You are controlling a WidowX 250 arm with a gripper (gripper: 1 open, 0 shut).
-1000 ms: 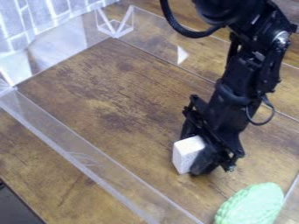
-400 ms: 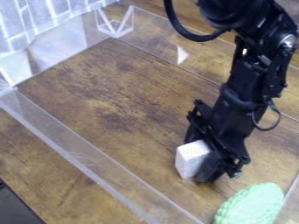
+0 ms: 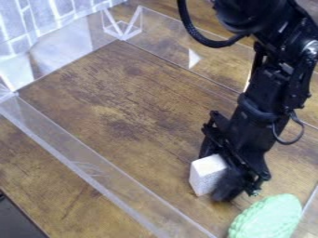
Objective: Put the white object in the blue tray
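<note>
The white object [image 3: 206, 174] is a small plain block low over the wooden table [image 3: 112, 102], at the lower right of the camera view. My black gripper [image 3: 224, 177] comes down from the upper right and its jaws stand on either side of the block, shut on it. The block's right side is hidden behind the fingers [image 3: 239, 189]. The blue tray is out of view.
A bumpy light-green oval lump [image 3: 267, 218] lies just right of and below the gripper, at the frame's bottom edge. Clear plastic walls [image 3: 74, 153] run along the table's left and front sides, with another clear panel [image 3: 149, 23] at the back.
The gripper has shifted a little to the right and toward the front edge, and the white block has moved along with it, closer to the green lump.
</note>
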